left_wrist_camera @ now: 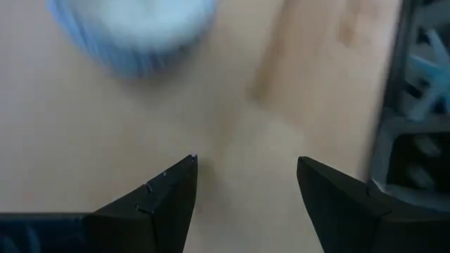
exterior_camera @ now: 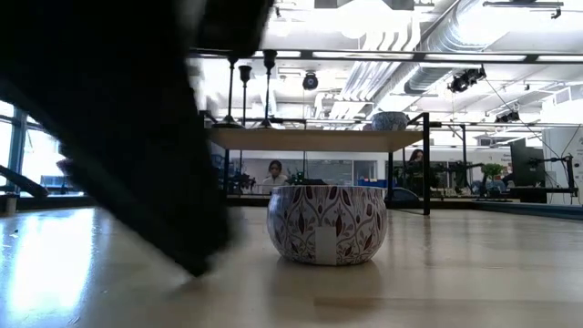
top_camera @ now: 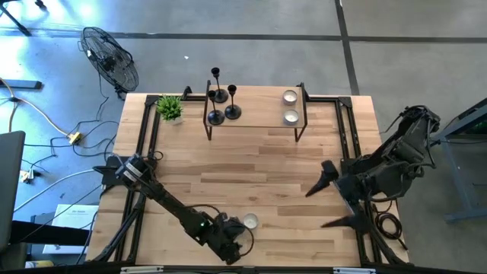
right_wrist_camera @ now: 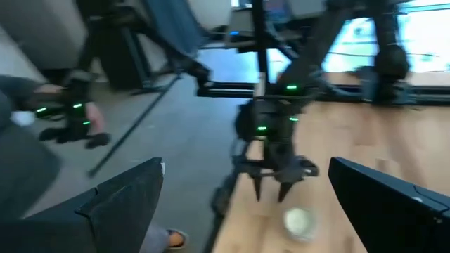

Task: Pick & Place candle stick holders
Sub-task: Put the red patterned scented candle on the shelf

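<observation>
While its two dark fingers stand spread with bare tabletop between them, the left gripper [left_wrist_camera: 246, 186] holds nothing and hangs low over the near edge of the table [top_camera: 259, 167], just beside a tealight cup [top_camera: 249, 221]. In the low view that cup [exterior_camera: 328, 224] shows a leaf-patterned wall and sits directly on the wood.

Right gripper [top_camera: 327, 199]: fingers wide apart, empty, held over the table's right side, well apart from the cup.

Shelf [top_camera: 255, 114]: a small raised wooden stand on black legs at the far side of the table.
- Three candle stick holders [top_camera: 222, 97]: black, upright, clustered on the shelf's left end, differing heights.
- Two further tealight cups [top_camera: 290, 106]: on the shelf's right end, one behind the other.

Small green plant [top_camera: 170, 107]: on the table just left of the shelf.

Floor fan [top_camera: 110, 59]: beyond the table's far-left corner.
</observation>
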Available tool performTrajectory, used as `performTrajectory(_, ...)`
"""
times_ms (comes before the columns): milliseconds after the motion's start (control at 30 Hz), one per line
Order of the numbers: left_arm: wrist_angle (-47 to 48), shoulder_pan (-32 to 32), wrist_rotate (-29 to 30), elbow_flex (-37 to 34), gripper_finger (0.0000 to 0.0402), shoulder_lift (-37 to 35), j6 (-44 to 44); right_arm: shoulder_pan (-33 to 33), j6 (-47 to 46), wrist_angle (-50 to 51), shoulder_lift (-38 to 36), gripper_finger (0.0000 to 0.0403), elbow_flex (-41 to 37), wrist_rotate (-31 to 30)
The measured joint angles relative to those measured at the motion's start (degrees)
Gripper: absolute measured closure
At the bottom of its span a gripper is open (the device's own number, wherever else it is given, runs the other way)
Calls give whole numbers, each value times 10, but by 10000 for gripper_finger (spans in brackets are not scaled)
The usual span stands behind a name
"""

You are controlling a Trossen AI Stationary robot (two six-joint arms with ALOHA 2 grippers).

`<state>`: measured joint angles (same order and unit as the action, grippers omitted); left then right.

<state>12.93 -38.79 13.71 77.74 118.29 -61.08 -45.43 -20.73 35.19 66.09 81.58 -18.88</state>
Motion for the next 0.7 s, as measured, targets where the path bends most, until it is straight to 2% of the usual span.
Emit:
performTrajectory(67, 7, -2, -41, -1, 163, -16, -19, 0, 2, -14, 6, 5, 0, 24)
performTrajectory(133, 20, -5, -56, -2, 163, -42, -25, 0, 12, -26, 15, 6, 0, 32)
performTrajectory(333, 114, -2, -75, -1, 163, -145, -54, 1, 46, -34, 44, 5, 0, -19)
performTrajectory(433, 145, -4, -76, -1, 163, -203, -67, 2, 47, -31, 55, 6, 0, -76)
performTrajectory(533, 160, -3, -72, -1, 163, -255, -38, 1, 26, -24, 62, 5, 0, -134)
performTrajectory(600, 162, -2, -59, -1, 163, -287, -4, -4, -14, -13, 63, 4, 0, -179)
performTrajectory(700, 154, -2, -1, -1, 163, -342, 69, -9, -111, 30, 67, 4, 0, -267)
